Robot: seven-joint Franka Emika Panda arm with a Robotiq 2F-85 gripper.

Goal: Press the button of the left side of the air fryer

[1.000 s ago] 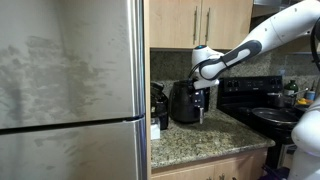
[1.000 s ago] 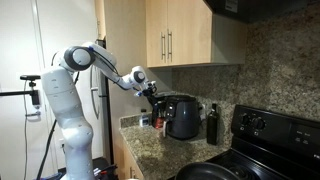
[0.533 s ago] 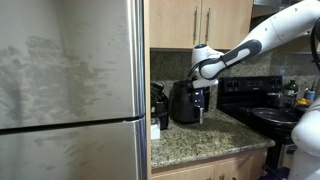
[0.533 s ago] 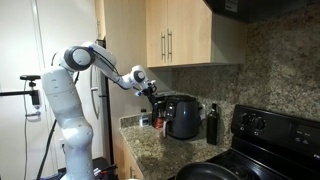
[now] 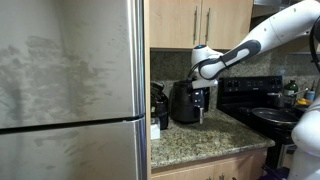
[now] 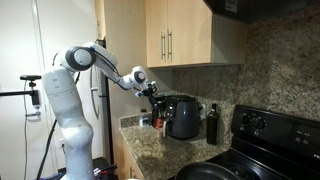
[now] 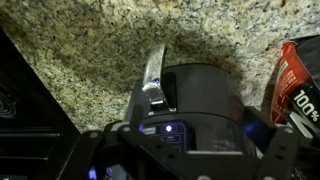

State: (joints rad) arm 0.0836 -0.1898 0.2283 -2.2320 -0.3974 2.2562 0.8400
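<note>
Pincer at the end of the white robot arm hangs close to the upper part of the glossy black, rounded air fryer. Its jaws are wide apart; in the wrist view its dark body blurs along the lower edge. The air fryer stands on the speckled granite countertop, with a wide black stove on one side and a red printed packet on the other. A silvery handle juts from the fryer.
</note>
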